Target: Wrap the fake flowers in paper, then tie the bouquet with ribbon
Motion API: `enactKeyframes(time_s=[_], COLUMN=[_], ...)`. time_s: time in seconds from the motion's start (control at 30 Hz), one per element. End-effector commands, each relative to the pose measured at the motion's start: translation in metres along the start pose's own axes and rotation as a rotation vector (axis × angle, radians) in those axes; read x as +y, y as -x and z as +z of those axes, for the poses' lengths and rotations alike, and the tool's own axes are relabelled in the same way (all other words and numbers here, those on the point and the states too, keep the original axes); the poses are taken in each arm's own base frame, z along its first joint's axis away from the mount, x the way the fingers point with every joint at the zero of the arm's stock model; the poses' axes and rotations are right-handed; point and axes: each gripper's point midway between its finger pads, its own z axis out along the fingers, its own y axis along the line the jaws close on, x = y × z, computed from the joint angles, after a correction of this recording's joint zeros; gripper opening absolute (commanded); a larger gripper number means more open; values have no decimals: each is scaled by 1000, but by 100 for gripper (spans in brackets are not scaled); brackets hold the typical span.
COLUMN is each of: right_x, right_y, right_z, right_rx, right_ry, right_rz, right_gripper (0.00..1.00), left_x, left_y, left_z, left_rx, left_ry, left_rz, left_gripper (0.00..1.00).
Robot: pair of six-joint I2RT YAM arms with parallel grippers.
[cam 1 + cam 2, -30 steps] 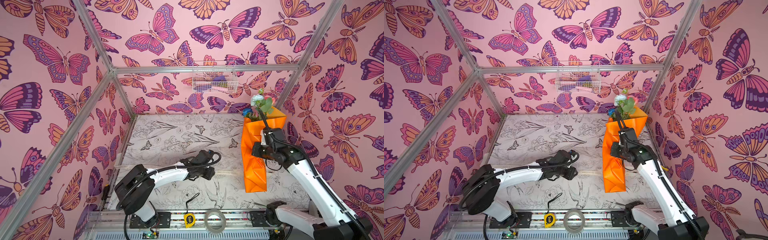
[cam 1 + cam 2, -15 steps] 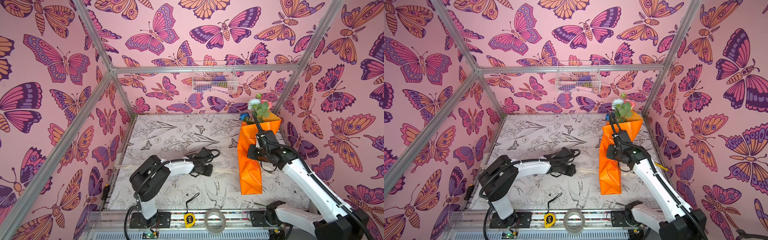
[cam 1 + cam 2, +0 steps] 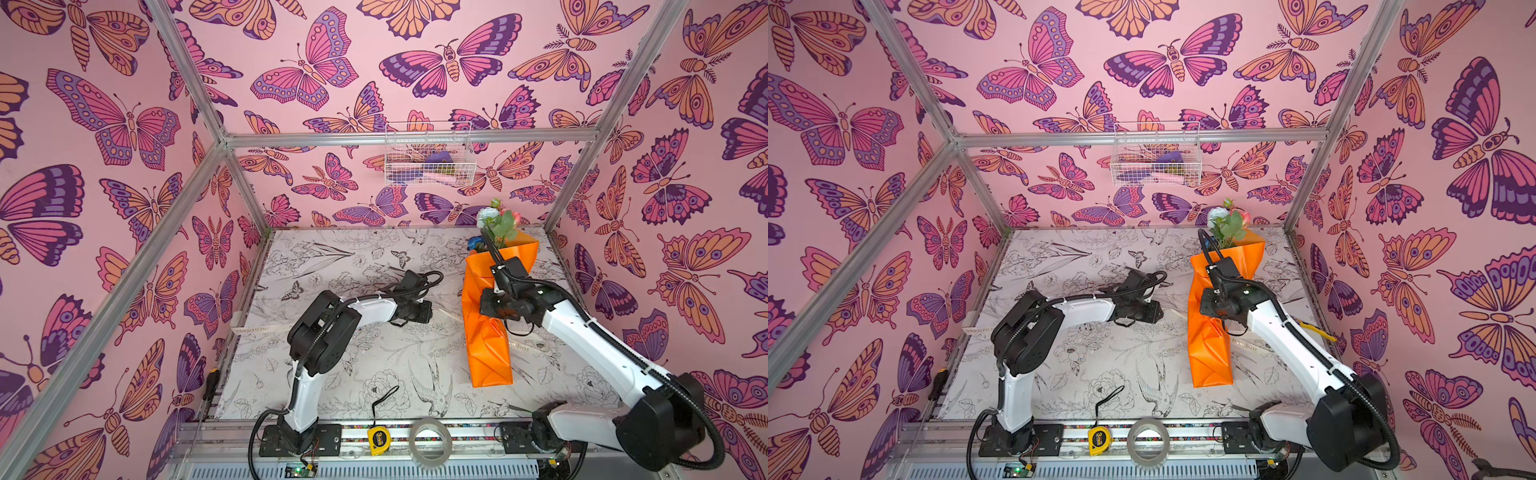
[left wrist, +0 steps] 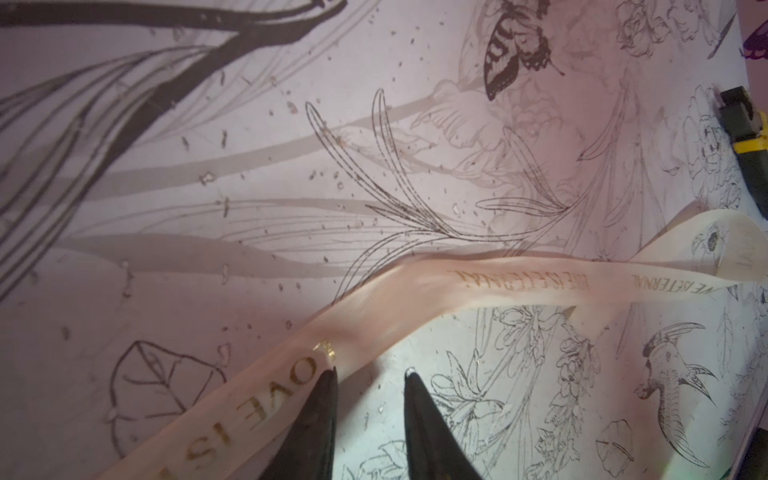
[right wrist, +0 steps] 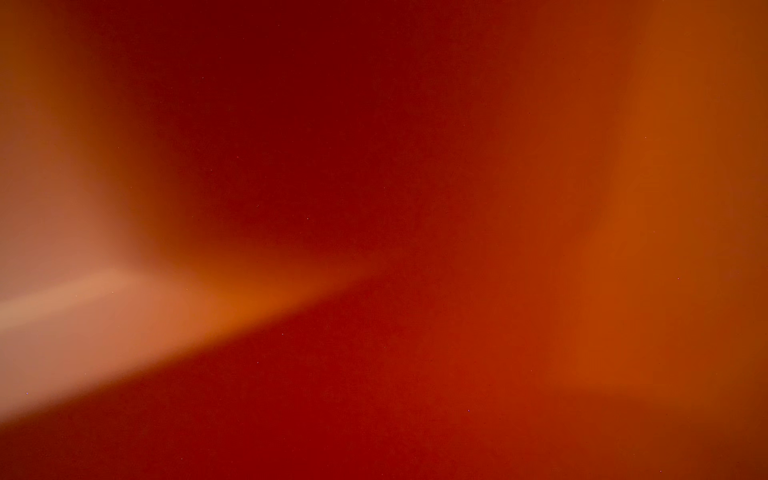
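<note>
The right gripper (image 3: 487, 306), fingers pressed together, is pinching the orange-paper-wrapped bouquet of fake flowers (image 3: 488, 340); left of the bouquet, the left gripper (image 4: 368, 374) is holding its fingers spread across a cream printed ribbon's (image 4: 478, 282) edge.

Orange-wrapped bouquet (image 3: 1208, 353) against the right arm (image 3: 1291, 336)

The right wrist view gives only an orange blur of the bouquet of fake flowers (image 5: 623, 208). In both top views the right hand (image 3: 483, 306) meets the paper with its fingertips hidden, so any grip is unreadable. The ribbon (image 4: 457, 286) runs off the left wrist view's edges. The wire basket's (image 3: 428, 153) contents are too small to tell.
</note>
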Motion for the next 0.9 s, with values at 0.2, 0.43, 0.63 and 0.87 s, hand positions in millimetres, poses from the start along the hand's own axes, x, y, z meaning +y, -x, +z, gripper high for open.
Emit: enactKeyframes(time_s=[0.2,0.43,0.63,0.87], right_x=[85,140,173,190], right_y=[8,-9,-27,-45], right_z=[-1,23,58,97], right_rx=[-83,-22,51,128], right_ry=[140,198,211,242], right_rz=[-36,-106,-147,-96], right_gripper=[0,0,0,0], left_x=[24,124,173,201], left_y=[-21,-45,-53,-66], left_z=[-108,-199,-252,-276], left_rx=[-129,-357,-486,-501], left_ry=[20,193,323,413], left_rz=[-138,-514,-630,-706], left_gripper=[60,86,100,100])
